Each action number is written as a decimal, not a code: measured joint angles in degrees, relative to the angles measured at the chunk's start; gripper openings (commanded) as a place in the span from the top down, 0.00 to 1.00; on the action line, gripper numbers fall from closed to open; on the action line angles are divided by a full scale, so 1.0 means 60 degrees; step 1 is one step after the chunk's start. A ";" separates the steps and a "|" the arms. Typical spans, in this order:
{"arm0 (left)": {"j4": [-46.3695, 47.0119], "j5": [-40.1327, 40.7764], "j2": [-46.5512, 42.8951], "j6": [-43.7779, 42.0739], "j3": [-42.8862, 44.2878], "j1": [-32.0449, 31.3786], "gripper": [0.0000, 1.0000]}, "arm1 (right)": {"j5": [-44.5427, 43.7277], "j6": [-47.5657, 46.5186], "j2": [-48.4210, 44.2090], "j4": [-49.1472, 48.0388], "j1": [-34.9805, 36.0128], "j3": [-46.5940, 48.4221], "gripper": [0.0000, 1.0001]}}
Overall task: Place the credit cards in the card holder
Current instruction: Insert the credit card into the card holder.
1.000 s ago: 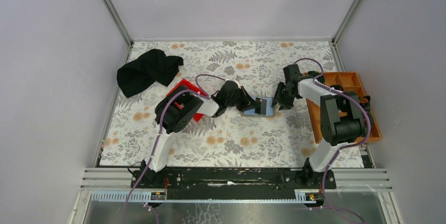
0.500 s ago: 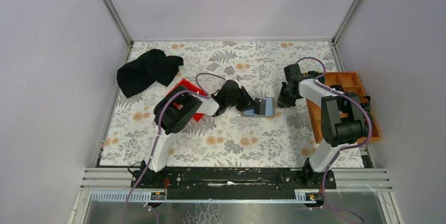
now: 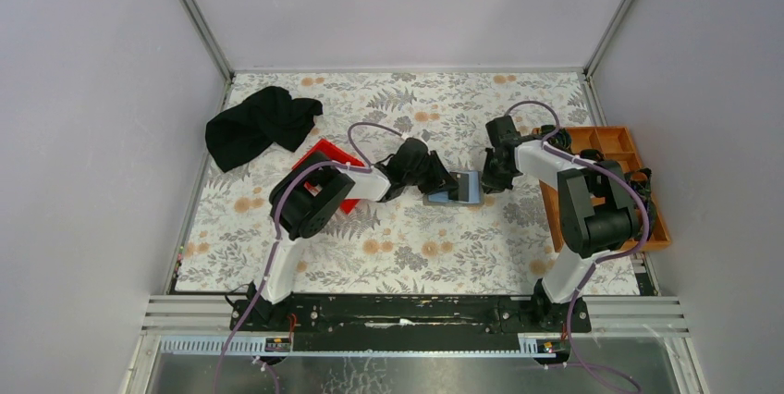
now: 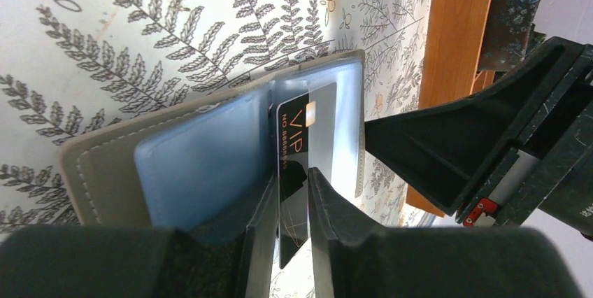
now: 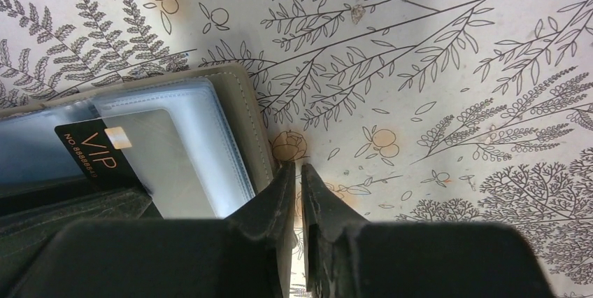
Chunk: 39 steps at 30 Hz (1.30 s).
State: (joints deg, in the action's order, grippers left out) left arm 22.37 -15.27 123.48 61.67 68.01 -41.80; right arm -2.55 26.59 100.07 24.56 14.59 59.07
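The grey card holder [image 3: 459,189] lies open on the floral table between my two grippers. In the left wrist view its clear sleeves [image 4: 329,130] face me, and a light blue card [image 4: 203,161] shows in the left sleeve. My left gripper [image 4: 291,173] is slightly open around a black VIP card [image 4: 294,137], whose far end is inside the right sleeve. My right gripper [image 5: 297,166] is shut and empty. Its tips rest on the table against the holder's right edge [image 5: 245,116]. In the top view the left gripper [image 3: 442,181] and the right gripper [image 3: 488,181] flank the holder.
An orange compartment tray [image 3: 638,149] stands at the table's right edge and also shows in the left wrist view [image 4: 454,67]. A red bin [image 3: 319,155] sits behind the left arm. A black cloth [image 3: 259,126] lies at the back left.
My left gripper has opened slightly around the black card. My right gripper has closed, up against the holder's right edge.
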 measured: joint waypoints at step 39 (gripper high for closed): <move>-0.4462 0.2065 0.0124 -0.3082 0.2667 -0.1093 0.50 | -0.0852 -0.0342 0.0554 0.0769 0.0630 0.0787 0.86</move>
State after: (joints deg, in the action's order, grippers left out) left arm -4.40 -2.87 124.22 43.18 84.01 -48.36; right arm -7.66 24.53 103.39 29.17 18.37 63.79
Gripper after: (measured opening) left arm 0.480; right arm 0.142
